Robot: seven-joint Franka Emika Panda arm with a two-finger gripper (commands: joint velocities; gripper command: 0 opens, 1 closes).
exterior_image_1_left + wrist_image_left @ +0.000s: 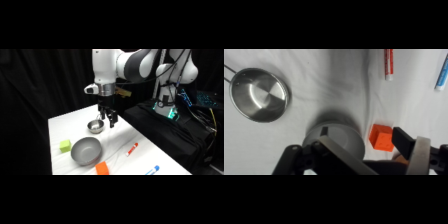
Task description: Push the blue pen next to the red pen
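I hold the gripper (109,119) above the large grey bowl (95,126), fingers spread, gripping nothing; the blue pen (153,170) lies at the table's (65,125) near edge, well apart from the red pen (132,148).

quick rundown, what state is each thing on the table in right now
blue pen: lying flat, apart from red pen
red pen: lying flat, untouched
small metal bowl: upright, empty
large grey bowl: upright
orange block: resting beside large bowl
green block: resting alone
gripper: above table, holding nothing
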